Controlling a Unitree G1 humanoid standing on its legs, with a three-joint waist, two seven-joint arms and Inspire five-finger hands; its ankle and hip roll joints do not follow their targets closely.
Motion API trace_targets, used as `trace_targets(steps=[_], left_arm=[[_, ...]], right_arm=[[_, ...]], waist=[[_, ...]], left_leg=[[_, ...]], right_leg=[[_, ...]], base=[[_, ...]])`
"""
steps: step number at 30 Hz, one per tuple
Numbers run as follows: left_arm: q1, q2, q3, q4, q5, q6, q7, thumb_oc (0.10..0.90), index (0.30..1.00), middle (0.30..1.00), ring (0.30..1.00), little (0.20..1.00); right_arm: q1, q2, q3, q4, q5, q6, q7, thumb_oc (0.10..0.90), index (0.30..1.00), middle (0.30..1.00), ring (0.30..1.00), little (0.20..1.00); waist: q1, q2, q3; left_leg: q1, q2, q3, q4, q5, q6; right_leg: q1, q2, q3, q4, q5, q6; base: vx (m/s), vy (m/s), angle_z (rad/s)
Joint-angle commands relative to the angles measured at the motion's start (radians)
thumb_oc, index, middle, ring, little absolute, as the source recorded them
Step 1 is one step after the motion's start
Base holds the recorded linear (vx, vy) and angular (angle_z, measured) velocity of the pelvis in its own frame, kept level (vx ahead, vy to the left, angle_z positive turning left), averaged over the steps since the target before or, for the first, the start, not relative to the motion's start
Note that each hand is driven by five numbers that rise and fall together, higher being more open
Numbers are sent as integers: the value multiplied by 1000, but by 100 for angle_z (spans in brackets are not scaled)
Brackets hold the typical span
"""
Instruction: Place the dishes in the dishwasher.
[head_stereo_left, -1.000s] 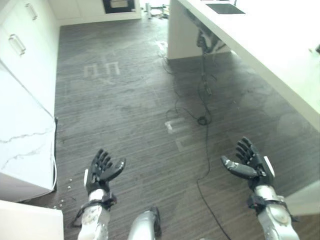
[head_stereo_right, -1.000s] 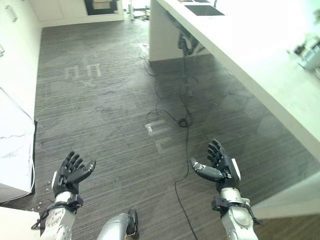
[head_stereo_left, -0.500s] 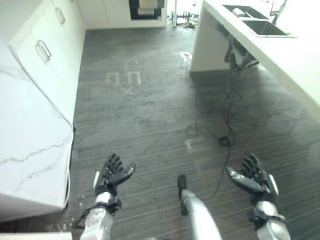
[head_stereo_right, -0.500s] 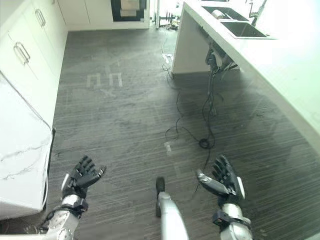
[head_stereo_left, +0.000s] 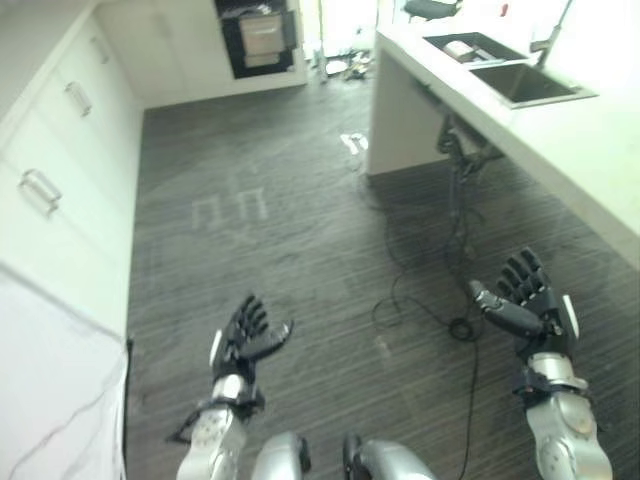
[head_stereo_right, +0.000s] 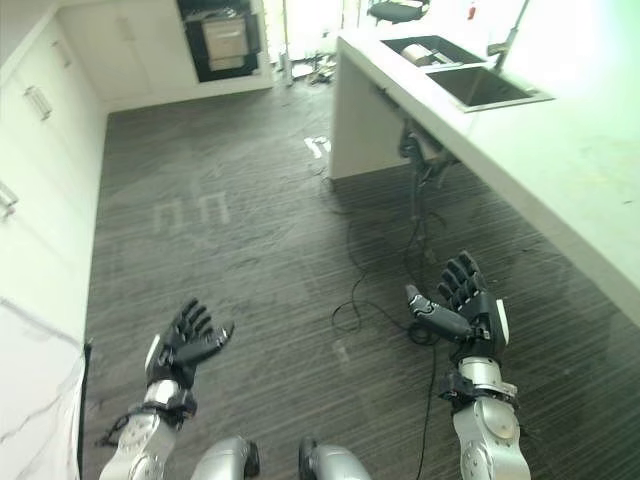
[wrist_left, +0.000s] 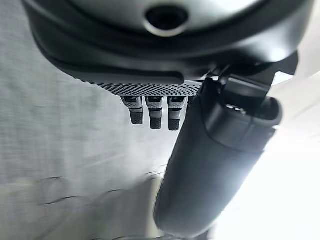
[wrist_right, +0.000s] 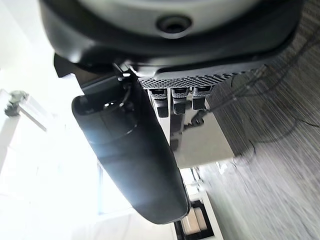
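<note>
My left hand (head_stereo_left: 243, 338) is held out low over the dark wood floor, fingers straight and spread, holding nothing; its fingers (wrist_left: 152, 111) show straight in the left wrist view. My right hand (head_stereo_left: 530, 308) hangs over the floor on the right, open and empty too, with its thumb (wrist_right: 135, 150) standing free in the right wrist view. A dark built-in appliance (head_stereo_left: 257, 38) sits in the far wall of cabinets. I see no dishes.
White cabinets with handles (head_stereo_left: 45, 190) line the left side. A white counter (head_stereo_left: 560, 150) with a sink (head_stereo_left: 525, 82) runs along the right. A loose black cable (head_stereo_left: 430, 300) lies coiled on the floor near the counter's end.
The whole picture has shifted, so the camera has moved: the far appliance and the sink now show nearer. Both hands stay open and spread.
</note>
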Motion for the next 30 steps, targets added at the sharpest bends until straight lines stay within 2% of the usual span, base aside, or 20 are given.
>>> trace_targets(steps=[1, 2, 4, 5, 7, 8, 9, 10, 11, 12, 13, 14, 15, 16, 18, 20, 24, 28, 29, 30], left_arm=[[-57, 55, 45, -117, 37, -120, -18, 800, 900, 900, 900, 900], [-40, 48, 52, -115, 41, -136, -27, 800, 900, 900, 900, 900], [-37, 43, 53, -107, 47, -148, -44, 800, 900, 900, 900, 900], [-56, 42, 55, -106, 60, -138, -45, 800, 900, 900, 900, 900], [-86, 58, 58, -102, 58, -124, -39, 800, 900, 900, 900, 900], [-113, 83, 45, -115, 80, -109, -51, 800, 900, 900, 900, 900], [-116, 92, 33, -123, 91, -105, -59, 800, 900, 900, 900, 900], [-119, 94, 26, -124, 90, -99, -79, 800, 900, 900, 900, 900], [-121, 91, 26, -122, 97, -101, -86, 800, 900, 900, 900, 900], [-122, 91, 25, -128, 119, -107, -82, 800, 900, 900, 900, 900], [-132, 99, 24, -139, 133, -108, -65, 800, 900, 900, 900, 900], [-140, 103, 25, -140, 123, -105, -59, 800, 900, 900, 900, 900], [-145, 111, 35, -145, 111, -99, -67, 800, 900, 900, 900, 900], [-137, 122, 52, -155, 103, -73, -82, 800, 900, 900, 900, 900], [-129, 111, 46, -162, 110, -78, -95, 800, 900, 900, 900, 900], [-128, 104, 34, -173, 114, -82, -79, 800, 900, 900, 900, 900], [-137, 103, 9, -180, 122, -107, -51, 800, 900, 900, 900, 900], [-153, 99, 6, -181, 93, -97, -30, 800, 900, 900, 900, 900], [-160, 96, 9, -187, 84, -93, -29, 800, 900, 900, 900, 900], [-165, 97, 8, -194, 85, -95, -25, 800, 900, 900, 900, 900]], right_arm=[[-80, -65, -39, -128, -2, -75, 14, 800, 900, 900, 900, 900], [-81, -67, -41, -140, -1, -72, 27, 800, 900, 900, 900, 900], [-85, -73, -41, -144, 1, -76, 24, 800, 900, 900, 900, 900], [-93, -63, -39, -157, -9, -77, 22, 800, 900, 900, 900, 900], [-77, -49, -37, -176, -3, -78, 30, 800, 900, 900, 900, 900], [-64, -28, -32, -194, -9, -84, 20, 800, 900, 900, 900, 900], [-61, -14, -23, -200, -27, -90, 6, 800, 900, 900, 900, 900], [-69, 5, -14, -196, -34, -85, -11, 800, 900, 900, 900, 900], [-74, 17, -11, -194, -35, -81, -13, 800, 900, 900, 900, 900], [-90, 38, 15, -190, -72, -75, -14, 800, 900, 900, 900, 900], [-112, 36, 49, -179, -118, -84, -31, 800, 900, 900, 900, 900], [-119, 30, 63, -170, -131, -93, -42, 800, 900, 900, 900, 900], [-112, 15, 61, -178, -108, -99, -42, 800, 900, 900, 900, 900], [-79, -1, 20, -183, -15, -97, 15, 800, 900, 900, 900, 900], [-43, -13, -28, -182, 70, -107, 86, 800, 900, 900, 900, 900], [-43, -13, -29, -192, 58, -107, 91, 800, 900, 900, 900, 900], [-96, -24, 25, -187, 11, -111, 37, 800, 900, 900, 900, 900], [-142, -44, 48, -178, 2, -104, -7, 800, 900, 900, 900, 900], [-154, -56, 45, -182, 0, -106, -14, 800, 900, 900, 900, 900], [-161, -65, 39, -188, -7, -104, -16, 800, 900, 900, 900, 900]], waist=[[38, 27, -24], [63, 33, -26], [78, 35, -29], [80, 38, -39], [70, 37, -52], [64, 23, -74], [59, 19, -80], [53, 27, -87], [53, 29, -87], [61, 67, -80], [58, 81, -67], [53, 76, -63], [41, 58, -56], [11, 30, -44], [-39, 4, -22], [-50, 9, -19], [-30, -6, -43], [-27, -8, -78], [-32, -3, -91], [-37, 5, -97]], left_leg=[[75, -14, -74, -100, -13, -19], [0, -39, -135, -100, -11, -29], [-7, -40, -127, -100, -2, -28], [19, -21, -88, -100, 2, -17], [60, -30, -75, -100, -13, 6], [94, -65, -68, -100, -43, 42], [115, -87, -85, -100, -56, 54], [143, -108, -116, -100, -71, 69], [159, -123, -131, -100, -80, 78], [204, -123, -157, -100, -110, 96], [237, -123, -152, -100, -123, 101], [247, -132, -151, -100, -123, 96], [265, -146, -151, -100, -130, 90], [317, -165, -157, -100, -169, 81], [403, -191, -195, -100, -238, 72], [424, -191, -212, -100, -256, 73], [463, -206, -235, -100, -308, 81], [526, -190, -224, -100, -338, 68], [547, -172, -206, -100, -329, 54], [561, -149, -181, -100, -285, 38]], right_leg=[[44, -29, 68, -13, -16, 201], [91, 0, 107, -13, -47, 196], [118, 4, 116, -13, -72, 193], [152, -30, 97, -13, -101, 208], [193, -56, 93, -13, -110, 226], [235, -80, 65, -13, -23, 257], [235, -86, 52, -13, 47, 277], [245, -69, 37, 24, 155, 300], [210, -64, 35, 110, 198, 309], [77, -55, -19, 402, 231, 298], [-45, -65, -65, 455, 206, 276], [-70, -62, -86, 396, 179, 271], [-62, -70, -115, 231, 192, 275], [-87, -121, -137, -13, 250, 279], [-286, -215, -62, -13, 179, 296], [-332, -228, -22, -13, 185, 301], [-293, -239, -29, -13, 198, 313], [-252, -224, -37, -13, 210, 300], [-240, -213, -43, -13, 207, 289], [-231, -203, -50, -13, 198, 278]], base=[[441, 176, -25], [388, 156, -39], [432, 218, -96], [571, 336, -91], [552, 321, -34], [579, 271, -24], [633, 264, 10], [423, 187, 47], [470, 306, 54], [388, 306, 41], [402, 258, -31], [389, 42, -45], [576, -131, -46], [660, -243, 26], [703, -306, 180], [410, -192, 93], [356, -228, 3], [299, -173, -28], [416, -202, -63], [384, -184, -29]])
